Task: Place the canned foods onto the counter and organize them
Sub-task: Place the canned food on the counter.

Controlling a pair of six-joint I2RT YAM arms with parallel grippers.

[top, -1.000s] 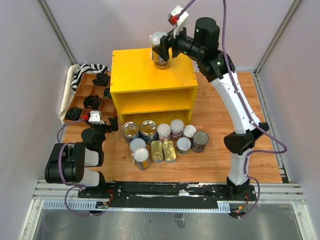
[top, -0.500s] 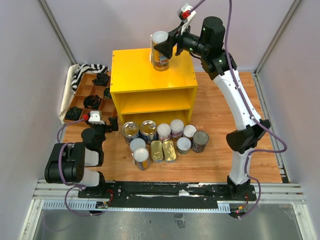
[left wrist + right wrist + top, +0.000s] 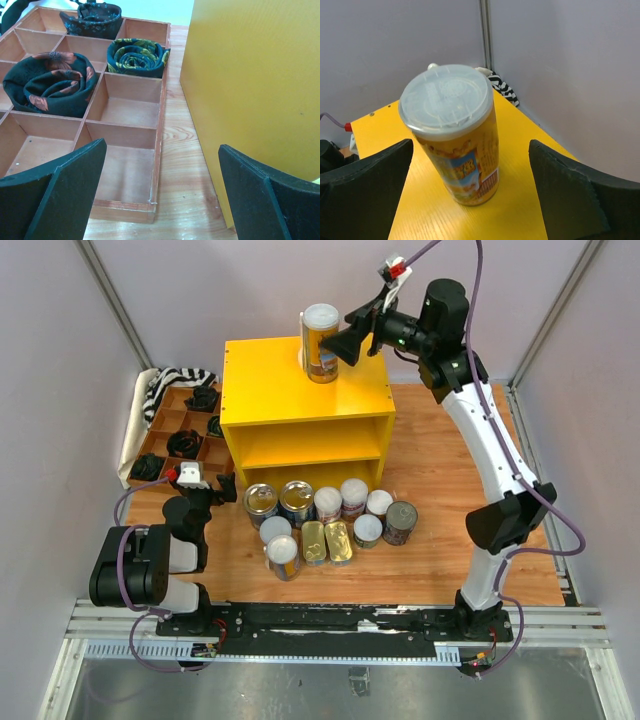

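Note:
A tall yellow-labelled, white-lidded can [image 3: 320, 342] stands upright on the flat top of the yellow counter [image 3: 270, 390]. It also shows in the right wrist view [image 3: 454, 135], alone on the yellow top [image 3: 530, 220]. My right gripper [image 3: 352, 343] is open, just right of the can and apart from it. Several more cans [image 3: 330, 520] stand on the floor in front of the counter, with two flat gold-topped tins [image 3: 326, 541] among them. My left gripper [image 3: 222, 488] is open and empty, low by the counter's left side [image 3: 250, 90].
A brown divided wooden tray [image 3: 175, 425] with rolled dark cloths [image 3: 50, 85] lies left of the counter, a striped cloth [image 3: 170, 382] behind it. The tray's near right compartments [image 3: 125, 160] hold nothing. Grey walls close the cell on three sides.
My right gripper has let go of the tall can, opened, and drawn back a little to the right. The can stays upright on the counter top. The left arm has not moved.

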